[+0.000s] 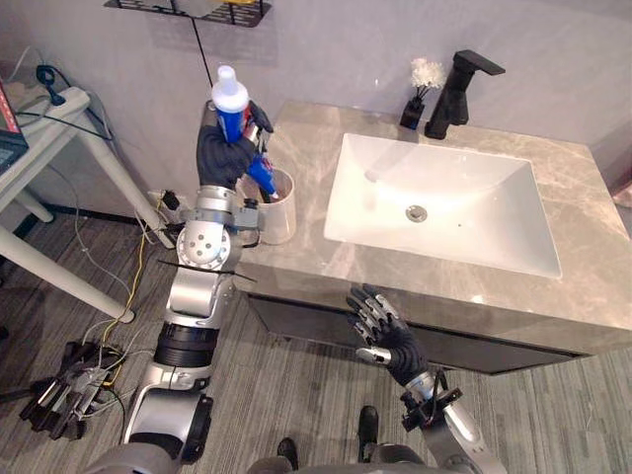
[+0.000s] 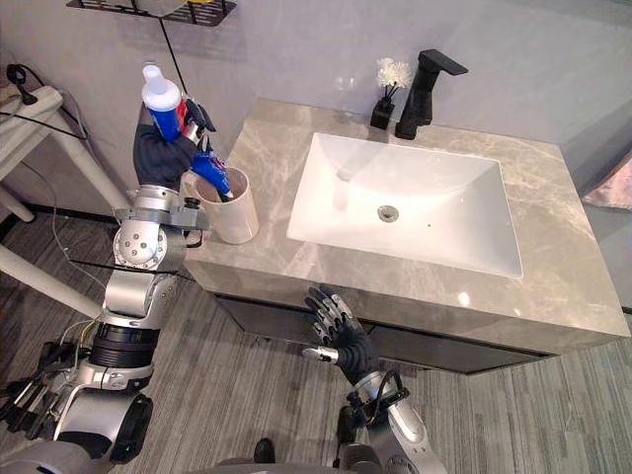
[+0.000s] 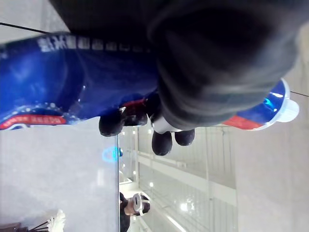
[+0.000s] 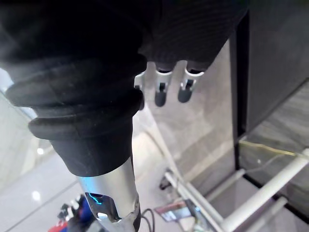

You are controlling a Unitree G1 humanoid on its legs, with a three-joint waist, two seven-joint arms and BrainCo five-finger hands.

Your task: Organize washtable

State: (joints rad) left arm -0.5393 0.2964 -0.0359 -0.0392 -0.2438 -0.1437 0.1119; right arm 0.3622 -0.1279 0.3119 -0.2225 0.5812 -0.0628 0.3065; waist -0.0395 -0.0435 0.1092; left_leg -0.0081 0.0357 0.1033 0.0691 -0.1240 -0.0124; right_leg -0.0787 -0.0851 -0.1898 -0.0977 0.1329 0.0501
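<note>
Clamps the left hand (image 1: 223,153) round a blue, white-capped tube (image 1: 229,111), cap up, lower end dipping into a beige cup (image 1: 281,219) at the left corner of the grey marble washtable (image 1: 326,267). Holds the right hand (image 1: 383,331) low before the front edge, fingers spread, empty. Beyond: white basin (image 1: 474,197), black tap (image 1: 459,91), vase of white flowers (image 1: 423,84), grey wall, wood-look floor (image 1: 296,395).

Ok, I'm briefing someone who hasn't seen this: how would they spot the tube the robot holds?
On the grey marble washtable, a white cup stands by the left edge. Just above it the left hand has its fingers curled round a blue tube, white cap uppermost. The blue body and white cap set it apart from the black faucet and vase behind the sink.
</note>
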